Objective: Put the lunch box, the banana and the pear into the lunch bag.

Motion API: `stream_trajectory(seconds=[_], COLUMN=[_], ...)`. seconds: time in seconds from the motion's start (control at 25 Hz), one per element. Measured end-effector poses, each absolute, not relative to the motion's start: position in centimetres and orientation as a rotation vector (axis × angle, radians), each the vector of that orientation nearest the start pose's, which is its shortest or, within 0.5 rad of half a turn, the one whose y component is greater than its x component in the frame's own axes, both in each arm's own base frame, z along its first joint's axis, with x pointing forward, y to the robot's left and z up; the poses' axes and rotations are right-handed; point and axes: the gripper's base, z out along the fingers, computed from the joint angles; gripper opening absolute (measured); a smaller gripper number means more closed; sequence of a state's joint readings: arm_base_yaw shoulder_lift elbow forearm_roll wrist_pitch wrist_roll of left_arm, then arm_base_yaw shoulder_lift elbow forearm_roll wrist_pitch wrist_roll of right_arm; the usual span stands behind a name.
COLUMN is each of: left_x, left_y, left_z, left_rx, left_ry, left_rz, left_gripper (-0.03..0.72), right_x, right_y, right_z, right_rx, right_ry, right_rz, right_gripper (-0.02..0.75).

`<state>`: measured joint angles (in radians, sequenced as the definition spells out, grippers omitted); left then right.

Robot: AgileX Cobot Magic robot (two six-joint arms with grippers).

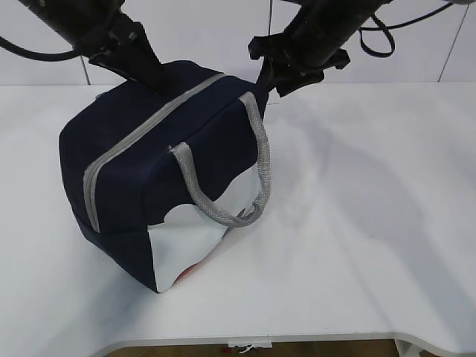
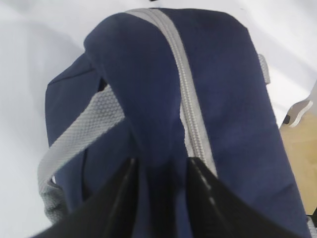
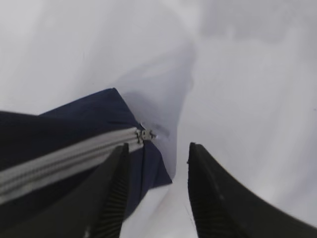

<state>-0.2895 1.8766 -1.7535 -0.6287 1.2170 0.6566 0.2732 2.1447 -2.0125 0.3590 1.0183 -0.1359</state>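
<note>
The navy lunch bag (image 1: 141, 171) stands tilted on the white table, its grey zipper (image 1: 149, 123) closed along the top. My left gripper (image 1: 152, 74) is at the bag's far top end, opening around a fold of the navy fabric (image 2: 161, 166) beside the zipper (image 2: 190, 109). My right gripper (image 1: 271, 82) hangs open at the bag's far right corner. In the right wrist view the zipper's metal slider (image 3: 146, 134) sits just off its left finger, and the gripper (image 3: 157, 151) holds nothing. The lunch box, the banana and the pear are out of view.
A grey webbing handle (image 1: 256, 160) loops down the bag's front side over the white corner panel (image 1: 186, 238). The table's front edge (image 1: 297, 338) runs along the bottom. A white wall stands behind.
</note>
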Motion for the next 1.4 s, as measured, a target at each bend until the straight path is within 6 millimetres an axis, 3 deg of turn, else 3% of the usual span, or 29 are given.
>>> stream_trajectory(seconds=[0.08, 0.2, 0.36, 0.48, 0.76, 0.92, 1.08, 1.4], left_x=[37.1, 37.1, 36.6, 36.0, 33.6, 31.5, 28.5, 19.6], left_y=[-16.3, -16.2, -15.5, -14.7, -12.6, -11.6, -10.3, -7.3], left_z=[32.3, 32.4, 33.2, 34.2, 38.2, 40.3, 40.6, 42.2], left_rx=[1.035, 1.003, 0.937, 0.867, 0.602, 0.550, 0.545, 0.538], left_ry=[2.416, 2.443, 2.495, 2.541, 2.572, 2.537, 2.543, 2.461], left_rz=[-0.760, -0.756, -0.683, -0.583, -0.432, -0.379, -0.324, -0.279], left_gripper=[0.280, 0.319, 0.328, 0.329, 0.329, 0.329, 0.329, 0.318], right_x=[45.5, 45.2, 45.0, 45.1, 44.0, 41.3, 37.6, 29.7], right_y=[15.5, 15.0, 14.5, 14.3, 14.0, 13.2, 12.2, 9.9], right_z=[28.7, 30.3, 32.4, 32.8, 33.8, 35.2, 36.3, 38.3], right_rx=[-0.426, -0.478, -0.502, -0.491, -0.454, -0.452, -0.452, -0.450], right_ry=[2.594, 2.616, 2.592, 2.581, 2.597, 2.616, 2.644, 2.648], right_rz=[0.485, 0.412, 0.333, 0.317, 0.320, 0.320, 0.319, 0.318], right_gripper=[0.335, 0.342, 0.344, 0.344, 0.344, 0.344, 0.344, 0.344])
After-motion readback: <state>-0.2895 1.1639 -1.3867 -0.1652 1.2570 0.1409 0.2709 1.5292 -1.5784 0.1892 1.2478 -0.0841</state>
